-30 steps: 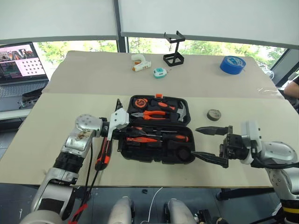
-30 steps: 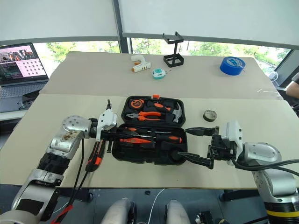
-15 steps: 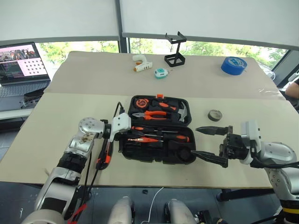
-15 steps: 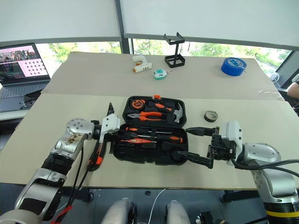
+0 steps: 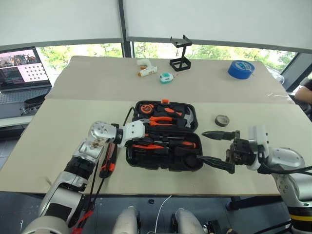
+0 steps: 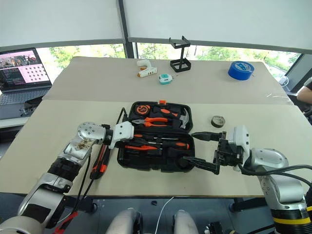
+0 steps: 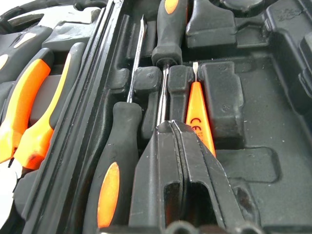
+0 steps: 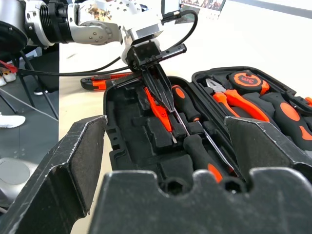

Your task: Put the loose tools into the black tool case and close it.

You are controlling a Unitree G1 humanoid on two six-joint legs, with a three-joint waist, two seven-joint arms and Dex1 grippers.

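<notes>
The black plastic clamshell tool case (image 5: pixel 165 141) lies open on the beige surface (image 5: pixel 63 126), pliers and a hammer in its lid. The left hand (image 7: pixel 183 146), clenched with nothing between its fingers, reaches into the near half over the slim orange tester screwdriver (image 7: pixel 197 114), which lies in its recess beside two black-and-orange-handled screwdrivers (image 7: pixel 117 161). The orange-black utility knife (image 5: pixel 108 163) lies just left of the case, the small grey tape roll (image 5: pixel 223 120) to its right. The right hand (image 5: pixel 214 148) hovers wide open, released, by the case's right end.
</notes>
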